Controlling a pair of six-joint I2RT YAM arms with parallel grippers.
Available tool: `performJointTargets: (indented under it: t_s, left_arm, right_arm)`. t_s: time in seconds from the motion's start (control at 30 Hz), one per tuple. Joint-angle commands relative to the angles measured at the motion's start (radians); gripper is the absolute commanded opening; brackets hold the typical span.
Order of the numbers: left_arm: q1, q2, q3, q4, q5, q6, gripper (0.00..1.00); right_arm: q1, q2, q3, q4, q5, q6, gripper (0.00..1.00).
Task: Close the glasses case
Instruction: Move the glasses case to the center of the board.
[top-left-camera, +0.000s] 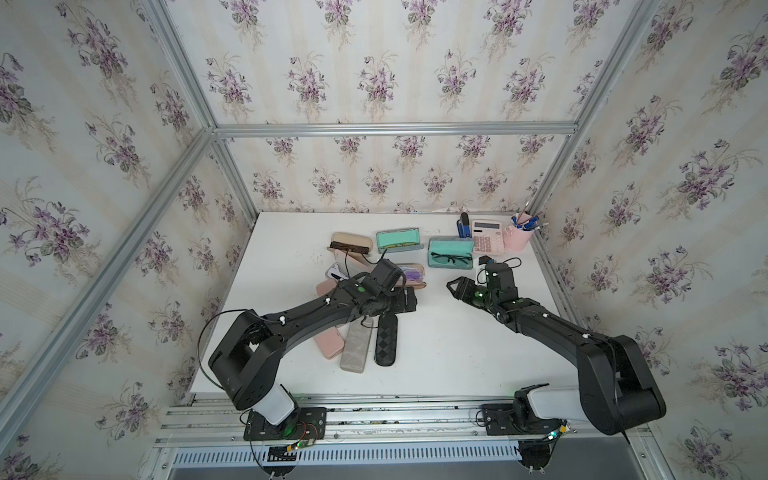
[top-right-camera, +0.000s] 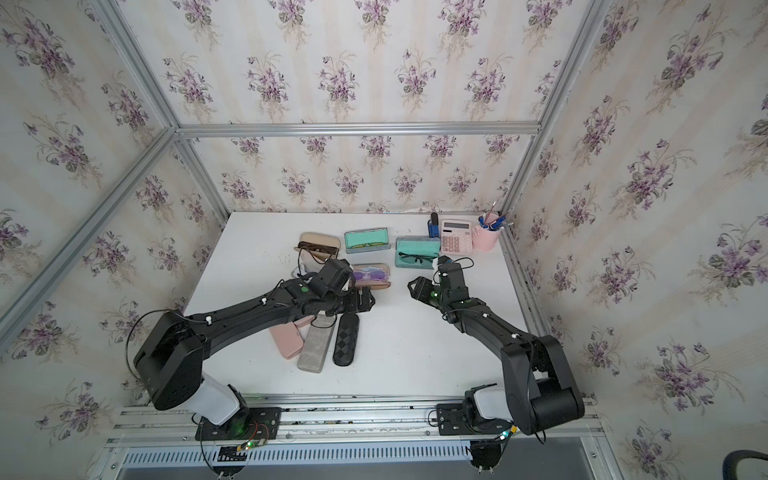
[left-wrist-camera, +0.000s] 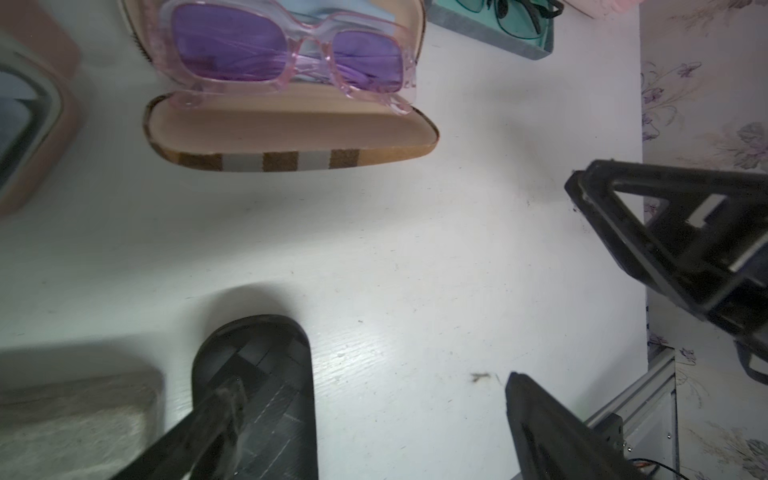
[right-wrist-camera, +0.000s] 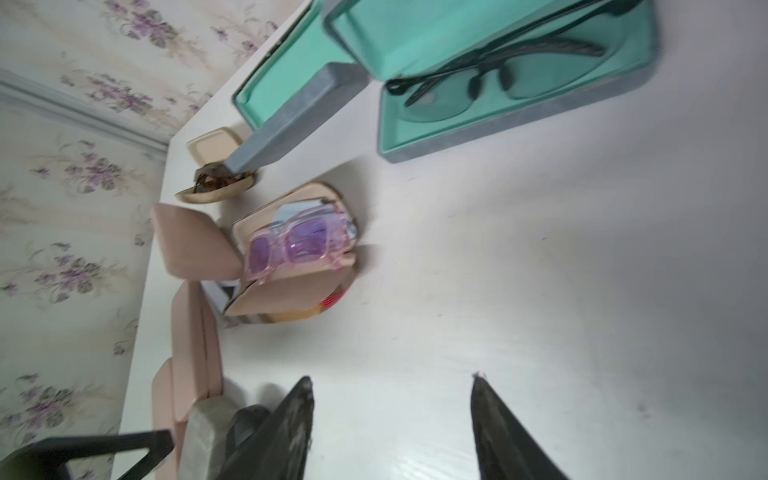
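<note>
Jaws of left arm (top-left-camera: 316, 309) and right arm (top-left-camera: 540, 322) face each other, parted.

Bright, even light, probably overhead; soft shadow beside the black case (left-wrist-camera: 257, 374) on the table (left-wrist-camera: 415, 249). Wrist views blurred; top views bow at edges.

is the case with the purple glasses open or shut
Open. The case has its two halves spread apart, and the purple glasses lie uncovered inside it.
</note>
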Motion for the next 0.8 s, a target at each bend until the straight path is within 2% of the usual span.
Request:
performJointTargets:
  t_s: [0.0,0.3,0.53,0.77]
  left_arm:
    - [-0.012,0.003,0.005,0.037,0.018,-0.017,1.00]
    - [-0.015,-0.109,-0.072,0.046,0.026,0.000,1.00]
    - [-0.015,-0.219,-0.123,0.014,0.013,0.015,1.00]
    - [-0.015,-0.251,-0.152,0.002,-0.003,0.023,1.00]
  right_arm:
    - [-0.039,0.064,0.049,-0.007,0.035,-0.075,0.59]
    - [-0.107,0.310,0.274,-0.063,0.223,-0.099,0.50]
    - [-0.132,0.443,0.433,-0.135,0.245,-0.116,0.46]
    - [-0.142,0.539,0.527,-0.200,0.263,-0.124,0.44]
